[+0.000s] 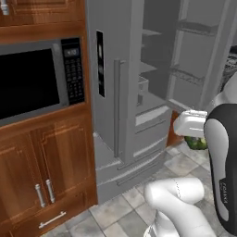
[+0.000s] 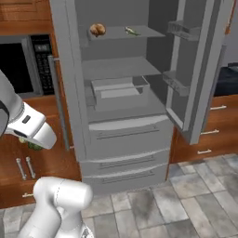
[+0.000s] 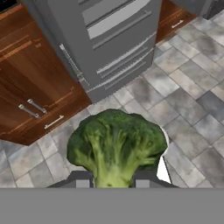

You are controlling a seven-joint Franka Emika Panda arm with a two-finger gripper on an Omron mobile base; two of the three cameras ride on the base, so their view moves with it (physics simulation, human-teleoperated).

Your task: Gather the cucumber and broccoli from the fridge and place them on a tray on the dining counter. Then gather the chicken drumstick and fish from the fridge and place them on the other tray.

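The fridge (image 2: 125,130) looks like brushed grey steel, matt and smooth, with plain grey shelves inside. The cabinets (image 1: 41,166) beside it are brown wood with a visible grain and a light shine, and their handles (image 1: 44,192) look like polished metal. The microwave (image 1: 32,81) has a dark glossy glass door in a grey metal frame. The floor (image 3: 188,83) is grey stone tile, mottled and matt. The broccoli (image 3: 116,144) has a rough, bumpy green head and a paler, smoother stem. The arm (image 1: 180,199) is smooth white plastic, slightly glossy.
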